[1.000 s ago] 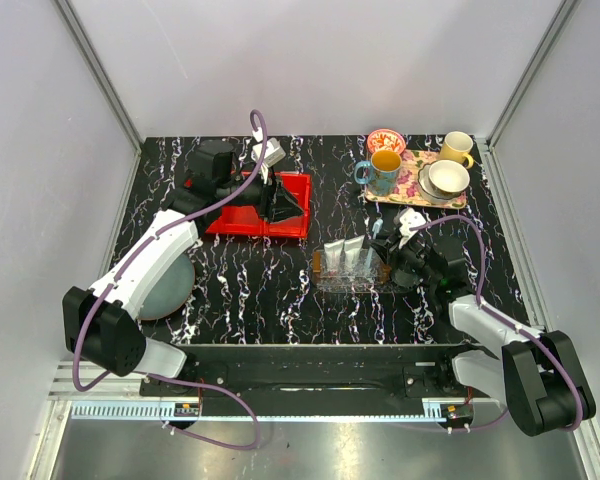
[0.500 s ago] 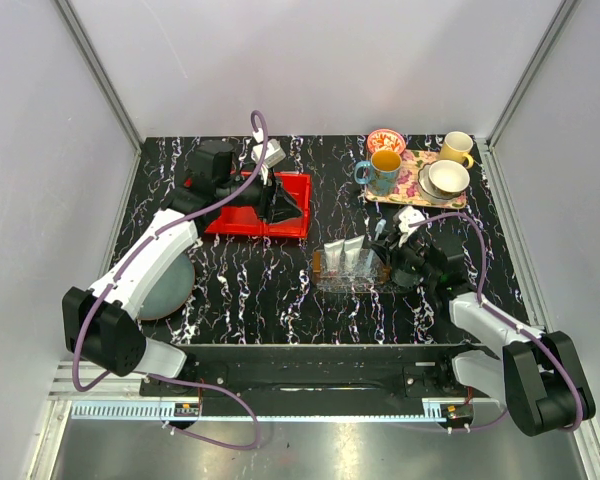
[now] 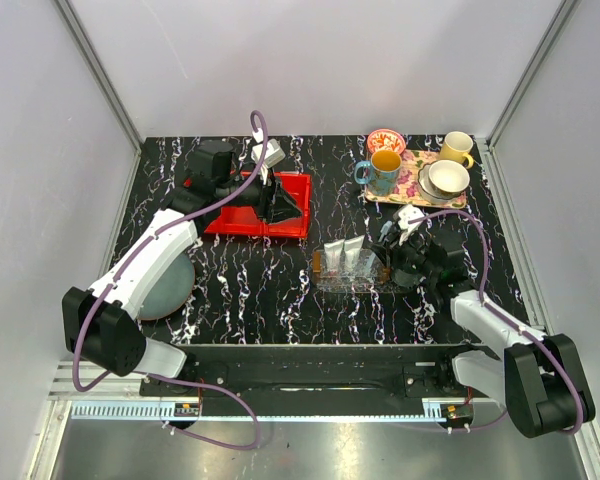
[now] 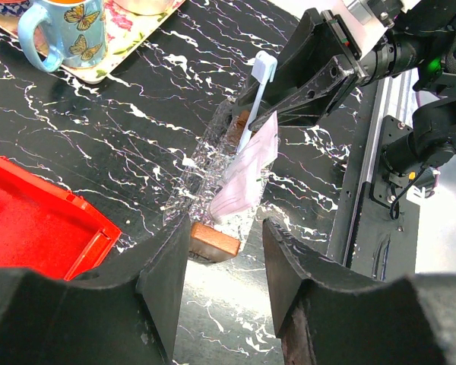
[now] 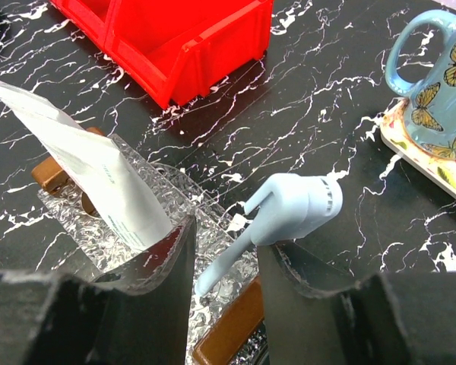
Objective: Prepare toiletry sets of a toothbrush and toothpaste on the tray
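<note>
The clear tray (image 3: 325, 281) with orange-brown ends sits at the table's middle. Two white toothpaste tubes (image 3: 345, 257) lean inside it; they also show in the left wrist view (image 4: 247, 167), and one shows in the right wrist view (image 5: 91, 167). The pale-blue toothbrush (image 5: 289, 209) stands tilted, its lower end in the tray (image 5: 175, 194) and its head resting on my right finger. My right gripper (image 5: 224, 243) is open around it at the tray's right end (image 3: 388, 250). My left gripper (image 4: 224, 243) is open and empty above the red bins (image 3: 290, 205).
Red bins (image 3: 250, 215) sit at back left. A floral tray (image 3: 410, 188) with mugs and a bowl stands at back right, its blue butterfly mug (image 5: 433, 68) close to the right gripper. A grey round dish (image 3: 170, 285) lies under the left arm.
My right gripper has opened wider with the toothbrush between its fingers. The left arm has not moved.
</note>
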{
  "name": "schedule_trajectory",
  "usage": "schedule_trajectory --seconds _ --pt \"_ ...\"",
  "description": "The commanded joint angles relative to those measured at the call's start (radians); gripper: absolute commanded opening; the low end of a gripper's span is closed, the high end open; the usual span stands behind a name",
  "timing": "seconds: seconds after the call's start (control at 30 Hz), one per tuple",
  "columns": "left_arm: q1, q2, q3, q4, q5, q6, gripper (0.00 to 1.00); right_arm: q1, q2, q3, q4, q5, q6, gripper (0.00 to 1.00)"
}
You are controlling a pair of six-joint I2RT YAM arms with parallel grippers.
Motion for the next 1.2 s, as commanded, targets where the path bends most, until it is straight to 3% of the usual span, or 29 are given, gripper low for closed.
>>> schedule_trajectory --seconds 0.0,1.17 --pt "0.006 -0.014 0.035 0.026 0.035 0.018 0.47 -0.012 -0.027 0.052 -0.037 0.010 -0.021 0.43" --pt "0.012 -0.018 0.028 0.006 0.045 0.033 0.47 -0.050 -0.075 0.124 -0.264 -0.089 -0.069 0.53"
